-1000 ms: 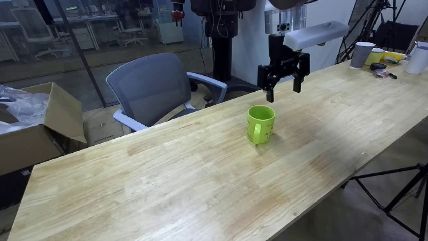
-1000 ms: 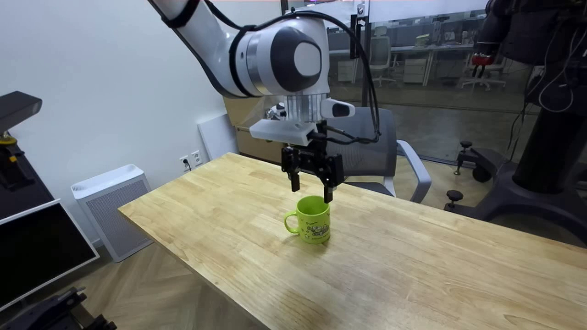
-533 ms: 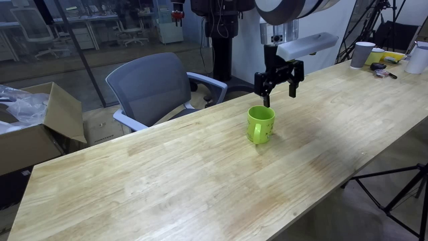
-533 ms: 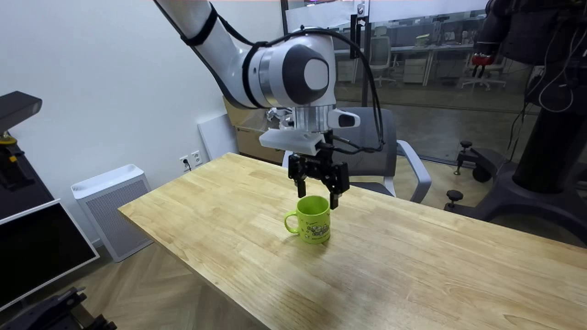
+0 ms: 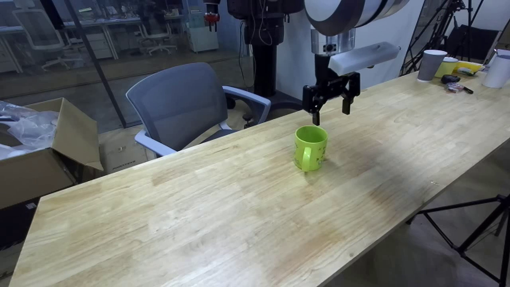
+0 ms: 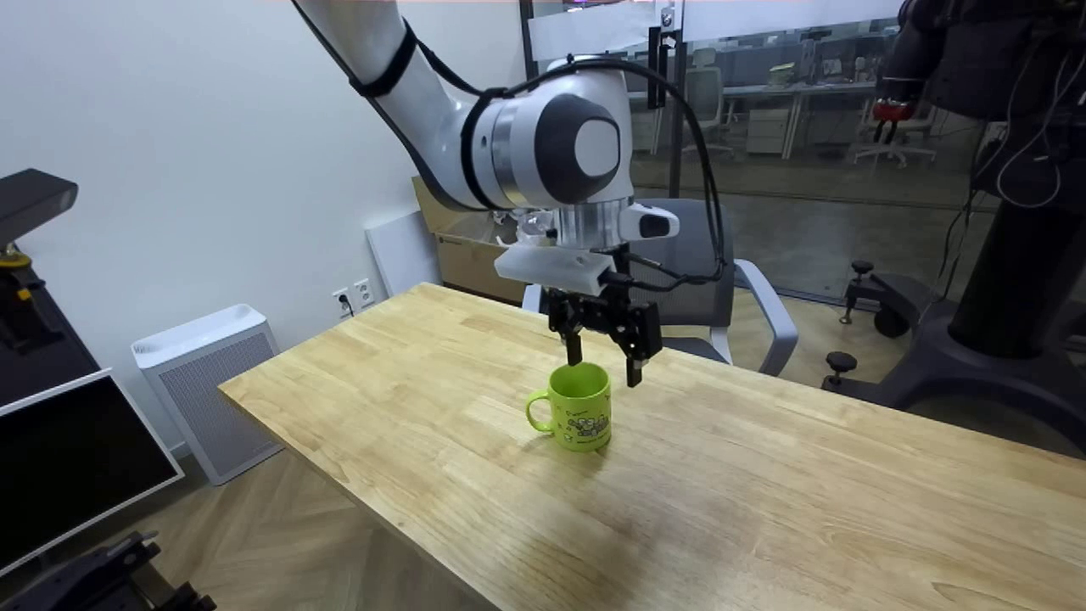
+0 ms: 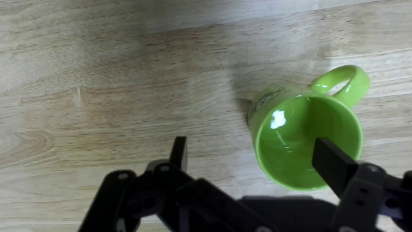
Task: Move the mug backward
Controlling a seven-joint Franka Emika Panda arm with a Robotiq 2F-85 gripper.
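One green mug [image 5: 315,150], below pincer [image 5: 331,117], off-centre

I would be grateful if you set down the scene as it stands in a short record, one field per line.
object: green mug with printed drawings and one side handle
object position: upright on the wooden table
gripper: open, holding nothing
wrist view: one finger hides part of the mug's opening
contact: none
beside the table: office chair
farther along the table: gray cup, among other items
task status: mug not yet gripped
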